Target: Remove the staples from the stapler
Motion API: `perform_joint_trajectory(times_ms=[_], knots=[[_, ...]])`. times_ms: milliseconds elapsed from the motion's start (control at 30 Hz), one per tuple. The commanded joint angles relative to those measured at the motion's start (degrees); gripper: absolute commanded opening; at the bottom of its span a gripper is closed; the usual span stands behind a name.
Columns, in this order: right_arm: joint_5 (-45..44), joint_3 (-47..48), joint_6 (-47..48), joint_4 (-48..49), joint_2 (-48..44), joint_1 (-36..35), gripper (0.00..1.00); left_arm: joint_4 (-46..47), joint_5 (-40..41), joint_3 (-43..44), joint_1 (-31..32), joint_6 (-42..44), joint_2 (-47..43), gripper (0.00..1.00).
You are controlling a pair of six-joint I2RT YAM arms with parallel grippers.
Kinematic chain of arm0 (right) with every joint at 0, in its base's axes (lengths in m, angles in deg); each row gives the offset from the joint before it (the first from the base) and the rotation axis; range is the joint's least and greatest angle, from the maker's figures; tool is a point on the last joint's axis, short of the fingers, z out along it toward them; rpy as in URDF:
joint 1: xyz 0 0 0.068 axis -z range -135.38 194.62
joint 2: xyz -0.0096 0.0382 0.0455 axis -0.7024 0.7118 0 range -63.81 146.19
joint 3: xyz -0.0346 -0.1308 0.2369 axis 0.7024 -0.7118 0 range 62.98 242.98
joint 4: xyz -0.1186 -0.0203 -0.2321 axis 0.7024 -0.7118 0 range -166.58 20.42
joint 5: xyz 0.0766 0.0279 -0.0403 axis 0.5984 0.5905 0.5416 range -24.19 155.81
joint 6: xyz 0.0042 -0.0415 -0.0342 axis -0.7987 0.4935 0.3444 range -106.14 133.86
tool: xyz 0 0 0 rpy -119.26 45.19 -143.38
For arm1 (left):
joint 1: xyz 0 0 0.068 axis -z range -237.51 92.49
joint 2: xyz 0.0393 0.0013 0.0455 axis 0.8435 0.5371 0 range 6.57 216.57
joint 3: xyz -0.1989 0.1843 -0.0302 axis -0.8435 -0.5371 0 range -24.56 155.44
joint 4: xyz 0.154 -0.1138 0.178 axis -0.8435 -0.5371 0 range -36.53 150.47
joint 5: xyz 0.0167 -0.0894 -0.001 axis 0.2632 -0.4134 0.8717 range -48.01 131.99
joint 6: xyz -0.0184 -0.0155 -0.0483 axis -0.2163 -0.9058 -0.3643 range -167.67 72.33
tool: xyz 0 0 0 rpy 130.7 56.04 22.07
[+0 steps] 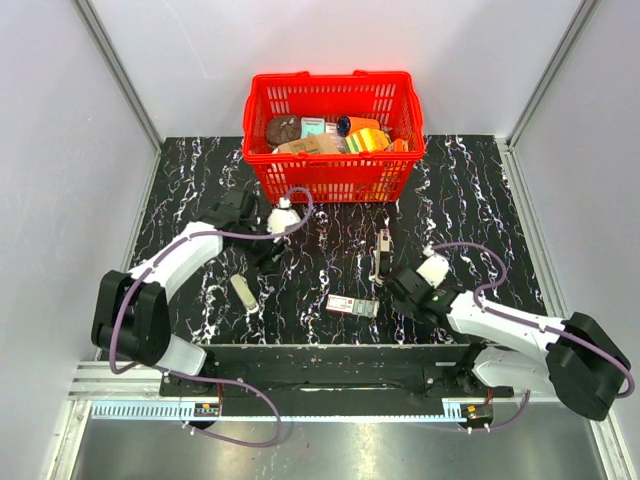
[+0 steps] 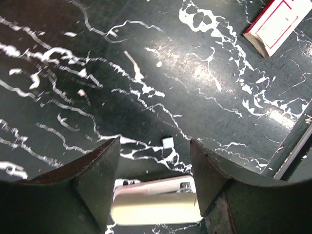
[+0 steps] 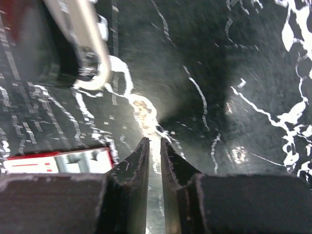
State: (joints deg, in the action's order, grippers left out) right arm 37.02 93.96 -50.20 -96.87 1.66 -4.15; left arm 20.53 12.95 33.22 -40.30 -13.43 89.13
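The cream-white stapler (image 1: 243, 293) lies flat on the black marble table (image 1: 330, 220), left of centre. My left gripper (image 1: 266, 254) hovers just behind it, open and empty. In the left wrist view the stapler (image 2: 156, 207) shows crosswise low between the two spread fingers (image 2: 97, 170), near their base, and I cannot tell whether it touches them. My right gripper (image 1: 397, 286) is low over the table right of centre. In the right wrist view its jaws (image 3: 155, 141) stand nearly together with nothing between them.
A red basket (image 1: 330, 170) full of goods stands at the back. A flat red-white-green box (image 1: 352, 306) lies centre front, also seen by both wrists (image 2: 275, 22) (image 3: 58, 162). A black-and-metal item (image 1: 381, 255) lies beyond the right gripper (image 3: 83, 44). A tiny white chip (image 2: 167, 142) lies by the stapler.
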Motion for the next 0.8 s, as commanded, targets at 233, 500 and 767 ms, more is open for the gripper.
perform_joint_trajectory(times_ms=[233,500,767], knots=[[18.9,-10.8,-4.1,20.6,-0.9,7.6,0.19,11.1,7.7,-0.9,13.0,3.1,6.6,0.63],[24.8,-16.7,-8.6,26.7,-2.5,9.7,0.21,15.6,13.3,-0.9,18.9,2.7,12.8,0.63],[26.3,-18.8,-9.6,26.7,-4.7,9.7,0.23,16.7,14.6,-0.6,20.7,2.1,14.2,0.62]])
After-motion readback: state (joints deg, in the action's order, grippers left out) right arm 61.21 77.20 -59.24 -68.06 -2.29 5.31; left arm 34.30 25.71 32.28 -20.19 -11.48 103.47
